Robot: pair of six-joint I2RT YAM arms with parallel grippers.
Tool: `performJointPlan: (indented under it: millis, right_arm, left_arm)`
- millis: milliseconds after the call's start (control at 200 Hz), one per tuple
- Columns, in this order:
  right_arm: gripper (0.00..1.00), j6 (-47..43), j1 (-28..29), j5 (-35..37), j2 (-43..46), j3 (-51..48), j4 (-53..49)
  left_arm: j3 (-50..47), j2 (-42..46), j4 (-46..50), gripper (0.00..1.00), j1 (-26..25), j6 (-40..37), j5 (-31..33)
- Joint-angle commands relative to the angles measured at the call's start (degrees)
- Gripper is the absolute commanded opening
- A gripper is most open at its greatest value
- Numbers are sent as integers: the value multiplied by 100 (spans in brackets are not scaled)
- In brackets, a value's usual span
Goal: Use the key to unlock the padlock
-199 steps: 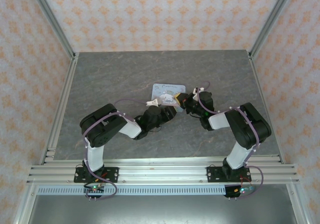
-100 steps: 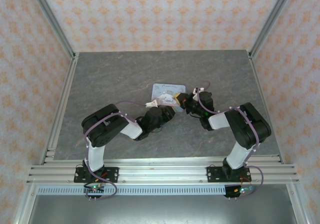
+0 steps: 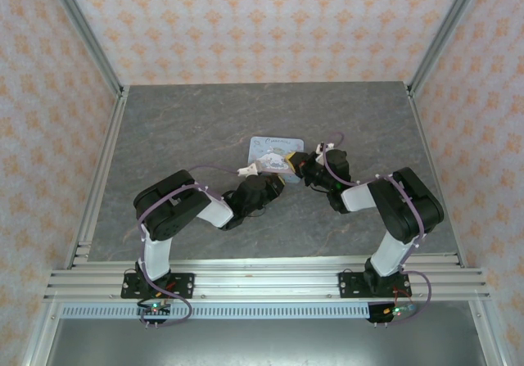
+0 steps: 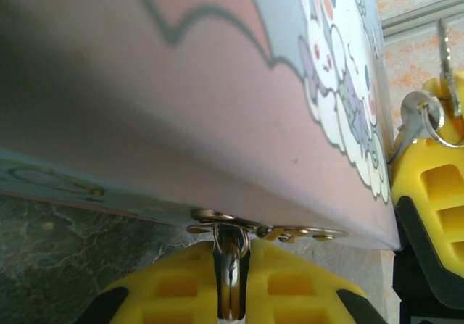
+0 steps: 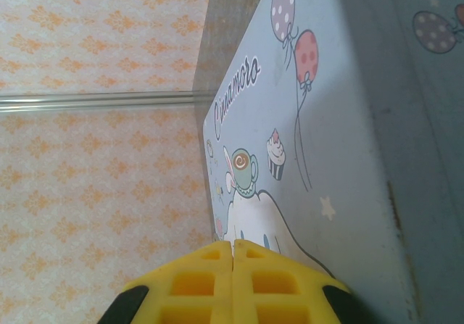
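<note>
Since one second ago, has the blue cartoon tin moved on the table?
No. In the top view the tin keeps its place and angle against the table's back edge.

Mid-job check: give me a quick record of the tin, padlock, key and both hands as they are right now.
tin: pale blue, cartoon print, on the table, between both hands
left hand: shut at the tin's clasp
padlock: dark piece with a metal loop, pinched in the left hand, mostly hidden
right hand: fingers closed, by the tin's corner
key: silver, apparently pinched in the right hand
key in padlock: not yet
</note>
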State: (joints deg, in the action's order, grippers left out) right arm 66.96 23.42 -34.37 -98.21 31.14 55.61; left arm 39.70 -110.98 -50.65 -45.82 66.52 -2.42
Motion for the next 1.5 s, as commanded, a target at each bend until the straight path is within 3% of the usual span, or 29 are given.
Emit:
performJointPlan:
  millis: [0,345,656,821,1116,1496]
  right_arm:
    - [0,41,-24,-138,-5,108,-68]
    - [0,100,4,-351,572,542,-573]
    - [0,114,574,-212,689,851,-666]
    - [0,87,790,-157,815,623,-648]
    - [0,-47,830,-100,1232,-225,-706]
    - [0,-110,829,-37,1112,-716,-371]
  left_arm:
    - [-24,94,632,0,-6,360,193]
    - [-368,1032,1180,0,473,276,200]
    - [-850,1823,1795,0,1089,-52,123]
    - [-782,2079,2084,0,1197,-402,-390]
    - [-241,1849,2195,0,1374,-909,-2153]
    - [-139,1704,1999,0,1611,-967,-2772]
